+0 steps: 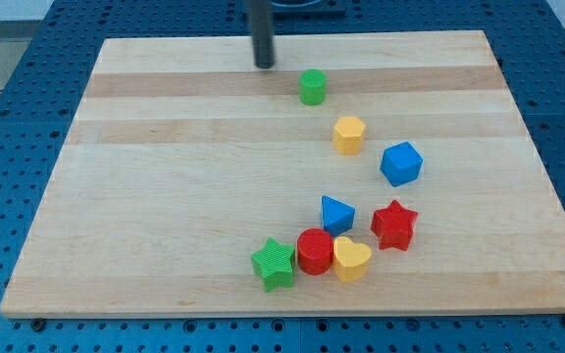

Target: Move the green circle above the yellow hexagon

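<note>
The green circle [313,87] stands near the view's top, middle of the wooden board [165,196]. The yellow hexagon [349,134] lies just below and to the right of it, with a small gap between them. My tip [265,66] is down on the board to the upper left of the green circle, about a block's width away and not touching it.
A blue cube [401,164] lies right of and below the hexagon. Lower down are a blue triangle [336,214], a red star [394,225], a red circle [315,251], a yellow heart [351,259] and a green star [274,264].
</note>
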You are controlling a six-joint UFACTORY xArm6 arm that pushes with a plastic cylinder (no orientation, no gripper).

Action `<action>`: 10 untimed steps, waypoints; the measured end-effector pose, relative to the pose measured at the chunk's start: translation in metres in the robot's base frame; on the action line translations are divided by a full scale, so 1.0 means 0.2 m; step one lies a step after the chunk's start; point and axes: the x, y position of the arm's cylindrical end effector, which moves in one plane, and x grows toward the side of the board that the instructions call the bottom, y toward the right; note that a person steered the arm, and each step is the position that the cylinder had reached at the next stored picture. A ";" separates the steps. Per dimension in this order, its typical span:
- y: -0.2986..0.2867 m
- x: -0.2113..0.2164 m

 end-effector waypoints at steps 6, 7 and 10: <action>0.23 0.27; 0.24 0.31; 0.27 0.40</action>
